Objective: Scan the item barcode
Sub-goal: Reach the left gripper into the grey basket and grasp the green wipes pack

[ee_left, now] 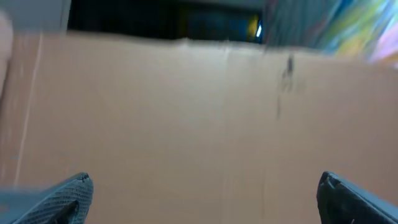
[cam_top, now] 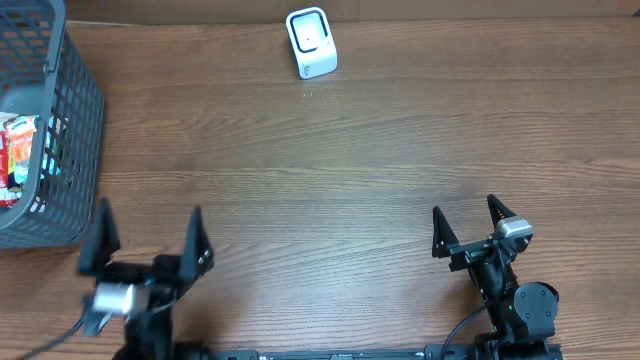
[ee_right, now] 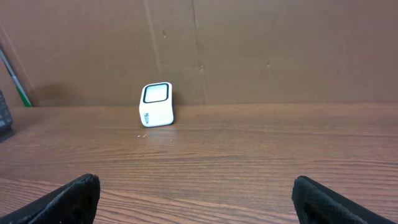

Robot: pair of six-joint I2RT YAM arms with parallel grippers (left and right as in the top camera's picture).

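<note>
Near edge: the left gripper (cam_top: 148, 222) stood wide open and empty, just right of the basket's near corner. The right gripper (cam_top: 465, 212) was likewise wide open with nothing in it, well apart from the left across the bare bench (cam_top: 320, 200). We judged the task not begun, since no item was lifted.

Step in hand, as we read it: fetch an item from the basket (cam_top: 75, 120). The left arm sat closest, so we would give it the pick. The packets (cam_top: 14, 155) lay inside, at the frame's left edge and mostly cut off. A red-and-white one showed, but we could not see its barcode. Notes to ourselves:
- Come in from above the rim, not through the near wall.
- Take the packet by an edge so the printed faces stay clear.
- Find the barcode side before presenting it.

Room: nothing stood on the bench between the grippers and the scanner (cam_top: 311, 42), so the carry path from basket to scanner looked open. The basket wall was the one obstacle close to the left gripper, and a sideways swing there could snag the mesh.

Far edge: the scanner stood near the cardboard wall (ee_right: 280, 50), its window tilted up and toward the arms. Little room lay behind it, so we would hold the packet in front of and above the window rather than push past. The left wrist view was blurred and gave us mostly cardboard.
</note>
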